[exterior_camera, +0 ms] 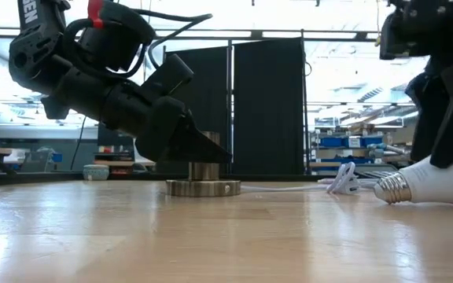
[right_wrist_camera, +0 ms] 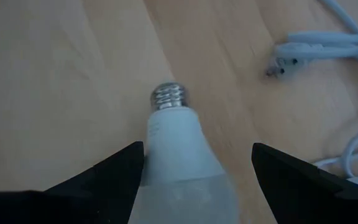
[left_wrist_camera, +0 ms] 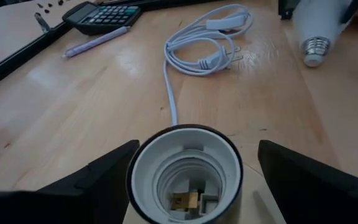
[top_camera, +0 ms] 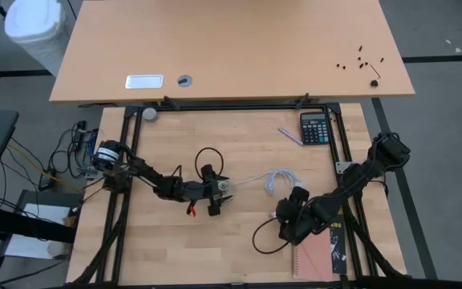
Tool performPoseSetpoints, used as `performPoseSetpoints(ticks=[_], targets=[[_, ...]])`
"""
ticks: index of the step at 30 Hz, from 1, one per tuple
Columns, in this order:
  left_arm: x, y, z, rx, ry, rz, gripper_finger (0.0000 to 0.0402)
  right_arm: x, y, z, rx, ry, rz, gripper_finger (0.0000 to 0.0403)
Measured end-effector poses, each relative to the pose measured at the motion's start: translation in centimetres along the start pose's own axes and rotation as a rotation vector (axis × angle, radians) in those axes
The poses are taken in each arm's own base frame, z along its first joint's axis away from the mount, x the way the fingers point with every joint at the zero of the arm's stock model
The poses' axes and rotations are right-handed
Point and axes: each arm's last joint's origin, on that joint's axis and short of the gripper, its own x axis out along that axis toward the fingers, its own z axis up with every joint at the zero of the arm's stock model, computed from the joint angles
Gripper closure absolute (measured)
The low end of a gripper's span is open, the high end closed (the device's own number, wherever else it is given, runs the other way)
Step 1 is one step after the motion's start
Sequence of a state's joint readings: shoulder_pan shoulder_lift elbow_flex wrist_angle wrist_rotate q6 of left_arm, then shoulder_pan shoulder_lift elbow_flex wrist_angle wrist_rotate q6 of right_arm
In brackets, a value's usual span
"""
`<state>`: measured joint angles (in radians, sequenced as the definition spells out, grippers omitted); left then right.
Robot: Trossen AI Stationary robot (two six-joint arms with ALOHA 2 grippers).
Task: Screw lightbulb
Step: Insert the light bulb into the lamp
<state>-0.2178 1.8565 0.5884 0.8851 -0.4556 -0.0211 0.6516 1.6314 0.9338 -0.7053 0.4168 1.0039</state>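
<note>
While my left claw (left_wrist_camera: 188,180) straddles the socket (left_wrist_camera: 185,171) wide, my right claw (right_wrist_camera: 197,180), wide around the lightbulb (right_wrist_camera: 179,162) at four o'clock, should close mid-body.

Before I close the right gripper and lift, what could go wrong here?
1. The lightbulb lies on its side on the table between the open right gripper fingers; an off-centre squeeze could roll or squirt it away.
2. The socket only sits between the open left gripper fingers, so it may spin when threading starts.
3. The coiled cord lies between them and could snag.
</note>
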Motion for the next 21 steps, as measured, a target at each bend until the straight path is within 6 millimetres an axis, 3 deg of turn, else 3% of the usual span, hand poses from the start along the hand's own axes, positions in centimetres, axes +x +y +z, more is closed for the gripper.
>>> performPoseSetpoints(ticks=[11, 21], targets=[[0.0, 0.0, -0.3, 0.005, 0.033, 0.001, 0.0069, 3.7, -0.9, -3.0, 0.093, -0.147, 0.116, 0.0094], [0.0, 0.0, -0.4, 0.006, 0.040, -0.004, 0.0069, 4.2, -1.4, -3.5, 0.011, -0.185, 0.101, 0.0096]])
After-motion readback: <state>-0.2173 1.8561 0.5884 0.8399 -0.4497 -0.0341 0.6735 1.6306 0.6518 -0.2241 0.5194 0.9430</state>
